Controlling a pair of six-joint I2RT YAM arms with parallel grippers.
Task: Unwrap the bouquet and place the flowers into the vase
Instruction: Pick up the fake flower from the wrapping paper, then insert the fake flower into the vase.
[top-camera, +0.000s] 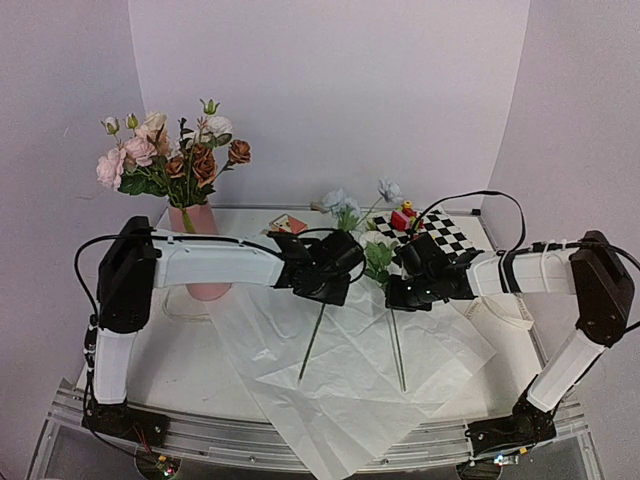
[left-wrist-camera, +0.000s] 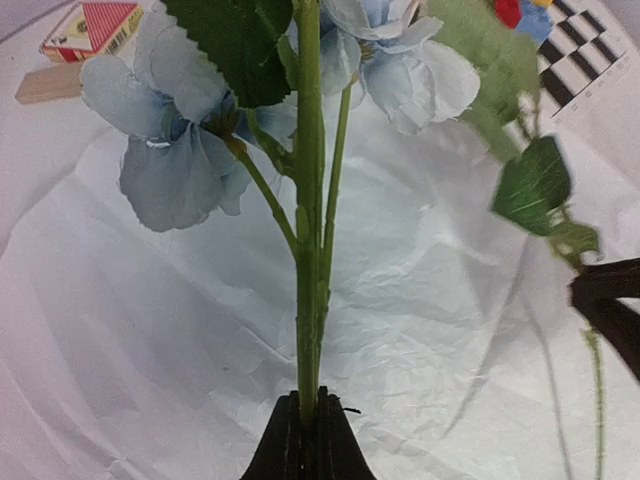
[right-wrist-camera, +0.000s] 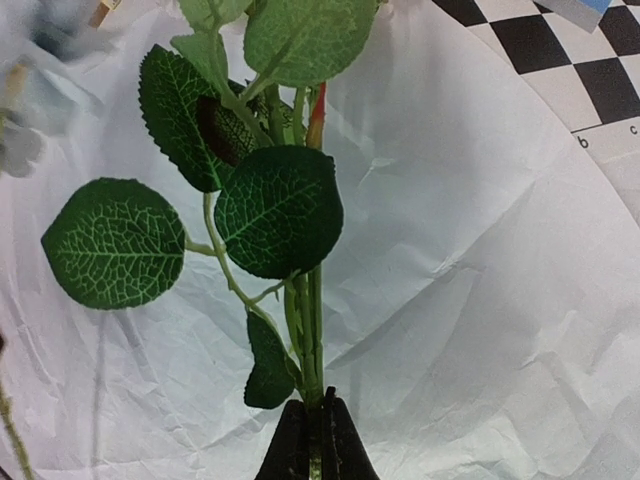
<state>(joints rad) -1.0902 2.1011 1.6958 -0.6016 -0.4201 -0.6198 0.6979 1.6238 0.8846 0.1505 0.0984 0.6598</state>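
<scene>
Clamping shut: left hand (left-wrist-camera: 308, 402), blue-flower stem (left-wrist-camera: 309, 250); right hand (right-wrist-camera: 316, 405), leafy stem (right-wrist-camera: 314, 320).

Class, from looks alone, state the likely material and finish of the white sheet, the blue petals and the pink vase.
White sheet: thin tissue paper, matte; sharp crinkles. Blue petals: probably fabric, matte; soft, slightly frayed edges. Pink vase: smooth, matte; ceramic or plastic, unclear.

Closed booth, plain panels, soft even light.
Back wall (top-camera: 330, 90) and side panels (top-camera: 60, 80) are pale lilac-white and meet at angled seams. White worktop (top-camera: 190, 360), with an aluminium rail (top-camera: 250, 440) along its near edge. Shadows are faint.
</scene>
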